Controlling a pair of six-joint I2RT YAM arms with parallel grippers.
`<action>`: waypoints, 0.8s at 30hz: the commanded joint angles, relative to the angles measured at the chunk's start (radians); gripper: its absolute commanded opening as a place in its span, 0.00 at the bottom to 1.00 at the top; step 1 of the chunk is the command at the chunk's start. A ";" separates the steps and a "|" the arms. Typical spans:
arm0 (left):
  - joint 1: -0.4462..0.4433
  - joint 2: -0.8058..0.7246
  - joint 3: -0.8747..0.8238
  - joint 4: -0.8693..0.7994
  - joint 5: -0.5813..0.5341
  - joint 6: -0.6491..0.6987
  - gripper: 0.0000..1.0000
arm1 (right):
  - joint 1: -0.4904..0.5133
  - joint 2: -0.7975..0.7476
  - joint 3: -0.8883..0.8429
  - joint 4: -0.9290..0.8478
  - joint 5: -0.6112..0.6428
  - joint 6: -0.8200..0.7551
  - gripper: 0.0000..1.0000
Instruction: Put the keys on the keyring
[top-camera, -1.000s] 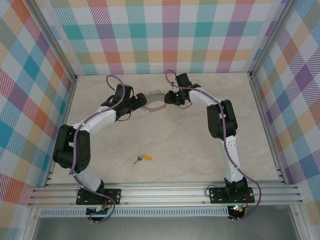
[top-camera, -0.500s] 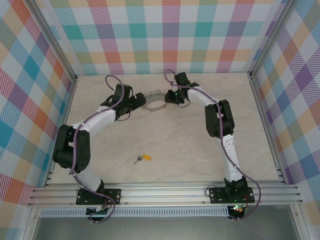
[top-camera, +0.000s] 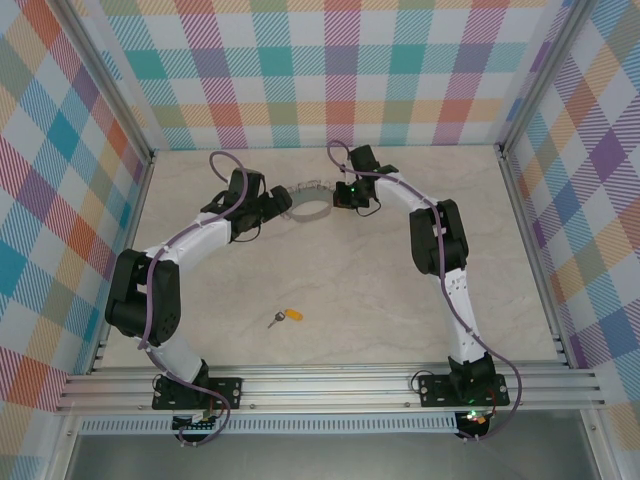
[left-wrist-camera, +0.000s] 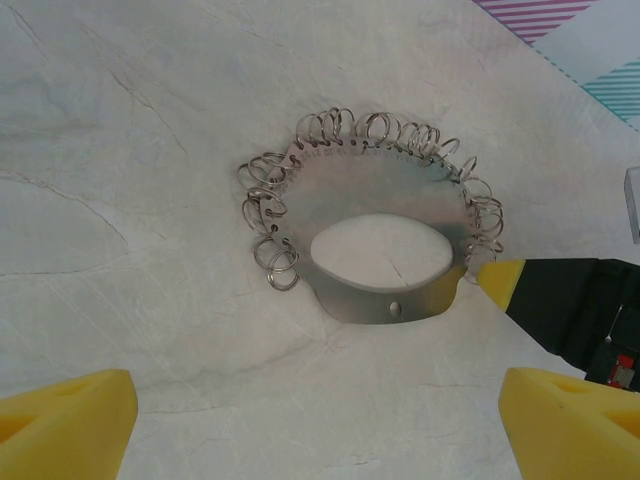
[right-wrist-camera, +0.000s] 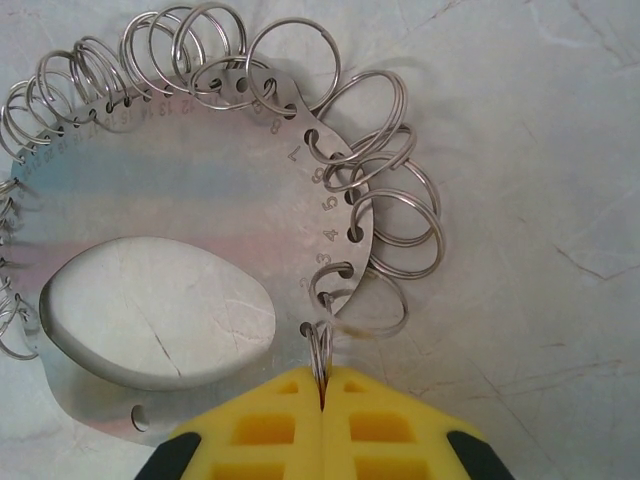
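Observation:
The keyring (top-camera: 312, 186) lies flat at the far middle of the table, a grey metal plate (right-wrist-camera: 180, 200) with an oval hole and a fringe of silvery loops. My right gripper (right-wrist-camera: 322, 385) is shut on one small loop (right-wrist-camera: 320, 350) at the plate's near right corner. The left gripper (left-wrist-camera: 318, 430) stands open just left of the keyring (left-wrist-camera: 370, 185), with bare table between its yellow fingertips (left-wrist-camera: 70, 425). In the top view the left gripper (top-camera: 280, 203) and right gripper (top-camera: 340, 198) flank the ring. The key (top-camera: 287, 317), silver with a yellow-orange head, lies alone near the front.
Checked walls and metal frame rails (top-camera: 330, 385) enclose the marble-patterned table (top-camera: 340, 290). Both arms reach to the far middle, so open surface lies between them around the key. The right gripper's yellow finger (left-wrist-camera: 500, 280) shows in the left wrist view beside the ring.
The right gripper has closed onto a small loop of the keyring and edged slightly left. The left arm and the key have not moved.

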 joint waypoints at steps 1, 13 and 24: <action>0.007 -0.041 -0.017 0.010 0.015 -0.013 0.93 | 0.005 -0.046 -0.036 -0.020 -0.013 -0.038 0.00; 0.006 -0.127 -0.075 -0.013 0.027 -0.009 0.93 | 0.039 -0.324 -0.443 0.087 -0.019 -0.103 0.00; -0.015 -0.248 -0.161 -0.041 0.069 -0.011 0.93 | 0.084 -0.661 -0.953 0.242 -0.016 -0.039 0.12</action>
